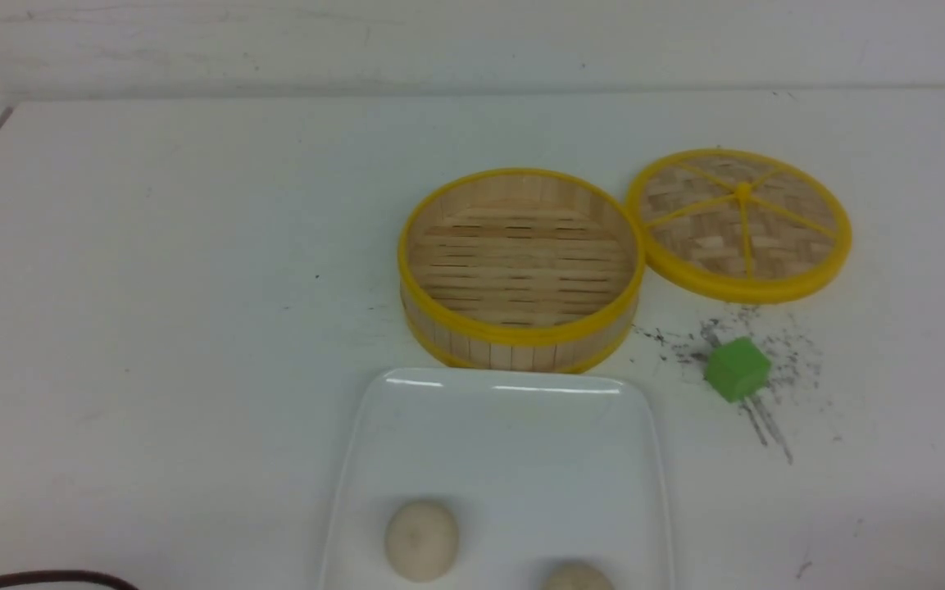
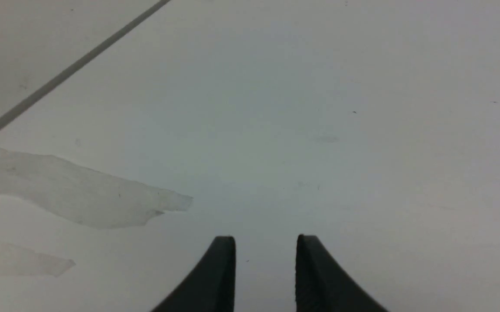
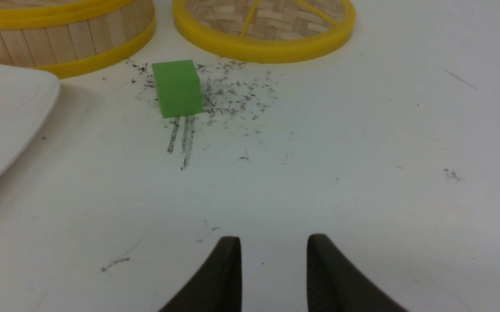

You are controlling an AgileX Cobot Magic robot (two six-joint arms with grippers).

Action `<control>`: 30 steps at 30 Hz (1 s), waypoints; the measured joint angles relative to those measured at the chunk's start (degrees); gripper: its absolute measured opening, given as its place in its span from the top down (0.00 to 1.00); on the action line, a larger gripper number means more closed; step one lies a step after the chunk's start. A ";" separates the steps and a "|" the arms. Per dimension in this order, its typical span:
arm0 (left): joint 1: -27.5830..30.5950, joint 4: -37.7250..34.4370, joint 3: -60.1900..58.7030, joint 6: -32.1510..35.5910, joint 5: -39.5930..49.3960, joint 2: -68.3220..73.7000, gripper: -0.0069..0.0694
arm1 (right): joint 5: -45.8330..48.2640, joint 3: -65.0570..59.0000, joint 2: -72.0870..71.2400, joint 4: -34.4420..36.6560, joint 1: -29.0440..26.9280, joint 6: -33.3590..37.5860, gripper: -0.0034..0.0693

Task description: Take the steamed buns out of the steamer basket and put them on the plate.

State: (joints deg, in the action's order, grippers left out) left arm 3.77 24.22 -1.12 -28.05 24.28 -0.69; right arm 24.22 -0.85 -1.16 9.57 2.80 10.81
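Observation:
Two cream-white steamed buns lie on the white plate [image 1: 513, 426] near the front edge: one [image 1: 421, 539] at its left, the other [image 1: 577, 577] cut off by the picture's lower edge. Behind the plate stands the bamboo steamer basket [image 1: 521, 270], with nothing on its slatted floor. Neither arm shows in the front view. My left gripper [image 2: 266, 242] is open over bare white table, nothing between its fingers. My right gripper [image 3: 273, 242] is open too, low over the table, with the plate's corner [image 3: 7, 117] and the basket's wall [image 3: 59, 39] well ahead of it.
The woven lid [image 1: 738, 221] with yellow rim lies flat to the right of the basket. A green cube [image 1: 736, 369] sits in front of the lid among dark scuff marks. A dark cable [image 1: 38, 580] shows at the front left corner.

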 joint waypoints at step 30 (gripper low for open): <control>-1.80 -11.04 -0.05 7.65 -1.33 0.00 0.68 | 0.00 0.00 0.00 0.00 0.00 0.00 0.62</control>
State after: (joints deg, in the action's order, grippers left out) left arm 1.98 13.18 -1.17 -20.39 22.94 -0.69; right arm 24.22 -0.85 -1.16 9.57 2.80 10.81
